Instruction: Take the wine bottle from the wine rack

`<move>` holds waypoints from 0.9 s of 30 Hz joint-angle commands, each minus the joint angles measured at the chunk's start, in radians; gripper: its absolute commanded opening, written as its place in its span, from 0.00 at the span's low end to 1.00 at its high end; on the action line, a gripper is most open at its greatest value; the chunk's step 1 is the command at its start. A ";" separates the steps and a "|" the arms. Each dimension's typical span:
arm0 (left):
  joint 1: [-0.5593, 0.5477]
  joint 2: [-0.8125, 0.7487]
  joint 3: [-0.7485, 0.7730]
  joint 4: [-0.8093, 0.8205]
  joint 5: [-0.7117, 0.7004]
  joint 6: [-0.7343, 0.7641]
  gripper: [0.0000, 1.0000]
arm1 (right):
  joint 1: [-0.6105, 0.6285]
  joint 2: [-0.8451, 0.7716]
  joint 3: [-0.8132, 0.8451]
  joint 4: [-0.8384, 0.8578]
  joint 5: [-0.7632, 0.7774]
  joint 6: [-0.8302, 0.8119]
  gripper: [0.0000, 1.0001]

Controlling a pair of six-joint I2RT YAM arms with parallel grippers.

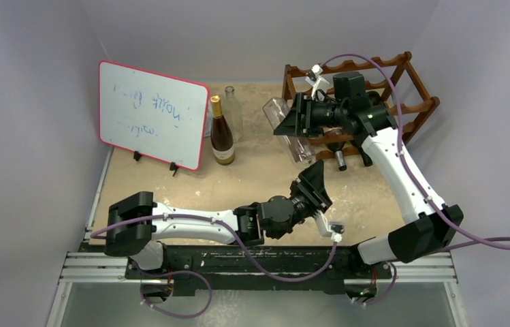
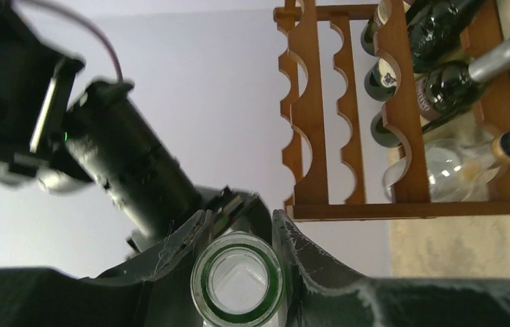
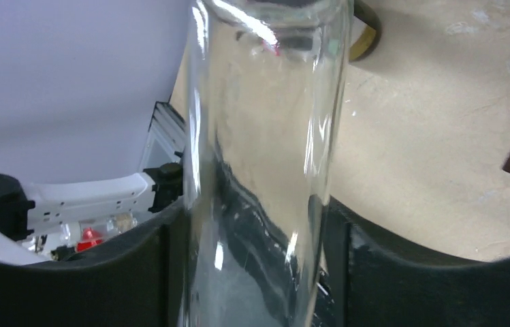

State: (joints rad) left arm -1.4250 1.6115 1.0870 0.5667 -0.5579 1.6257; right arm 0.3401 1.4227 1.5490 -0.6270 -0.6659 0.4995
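the whiteboard [image 1: 153, 116] carried faint bluish marks, smeared and too pale to read. a dark bottle with gold foil [image 1: 222, 136] stood beside it with a cream label whose print was too small to make out, and a clear unlabelled bottle [image 1: 233, 112] stood just behind that one. in the left wrist view a dark bottle with a silver neck [image 2: 456, 82] lay in the wine rack [image 2: 306, 136]; its label showed a curved line of lettering, not legible.

the wine bottle [image 1: 287, 133], clear glass with no label visible, hung tilted in the air to the left of the rack and above the table [image 1: 252, 184], apart from the scalloped rails. the right gripper [image 1: 291, 119] was opening around its body, with the black fingers [image 3: 136, 272] close to the glass on both sides. the left gripper [image 1: 313, 178] was closed on the neck end, and the green-tinted mouth [image 2: 238, 283] sat snug between its fingers.

the base of the bottle was cut off in the right wrist view, and from above the right wrist covered much of the glass. another clear bottle with a black cap [image 2: 456, 167] lay low in the rack, partly behind a rail. the far tiers were hidden by the right arm in the top view.
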 commanded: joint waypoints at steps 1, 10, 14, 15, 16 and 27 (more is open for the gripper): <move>0.001 -0.033 0.060 0.208 -0.179 -0.231 0.00 | -0.016 -0.033 0.001 0.033 0.047 -0.120 0.73; -0.003 -0.122 -0.040 0.164 -0.234 -0.465 0.00 | -0.021 -0.005 0.017 0.019 0.148 -0.141 0.96; 0.000 -0.175 -0.062 0.120 -0.252 -0.649 0.00 | -0.067 0.052 0.120 -0.020 0.176 -0.184 1.00; 0.002 -0.188 -0.065 0.097 -0.250 -0.703 0.00 | -0.083 0.061 0.146 -0.017 0.170 -0.184 1.00; 0.006 -0.200 -0.066 0.074 -0.244 -0.757 0.00 | -0.099 0.066 0.166 -0.006 0.160 -0.184 1.00; 0.291 -0.302 0.015 -0.280 0.080 -1.387 0.00 | -0.138 -0.037 0.140 0.109 0.180 -0.158 1.00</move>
State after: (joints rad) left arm -1.2175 1.3701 1.0340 0.3283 -0.6056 0.4919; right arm 0.2043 1.4750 1.7184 -0.5930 -0.4873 0.3466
